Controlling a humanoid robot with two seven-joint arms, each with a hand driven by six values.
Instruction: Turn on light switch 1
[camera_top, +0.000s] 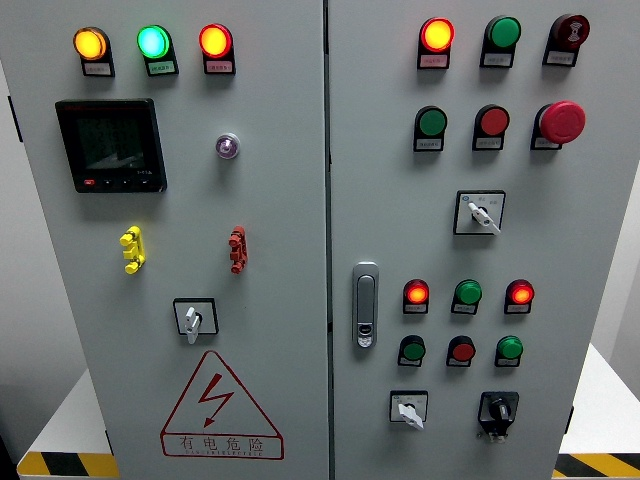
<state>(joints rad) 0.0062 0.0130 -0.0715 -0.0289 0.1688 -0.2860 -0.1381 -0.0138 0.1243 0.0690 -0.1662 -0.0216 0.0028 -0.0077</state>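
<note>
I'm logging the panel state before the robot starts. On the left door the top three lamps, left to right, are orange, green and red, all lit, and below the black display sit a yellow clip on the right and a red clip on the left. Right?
Not quite. The head view shows the yellow clip on the left and the red clip on the right, below the black display. The orange lamp, green lamp and red lamp are lit in that order.

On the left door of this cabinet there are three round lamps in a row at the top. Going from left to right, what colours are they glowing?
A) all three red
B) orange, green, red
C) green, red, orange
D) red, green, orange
B: on the left door the leftmost lamp glows orange, the middle lamp green and the rightmost lamp red. No robot hand is in view.
</note>
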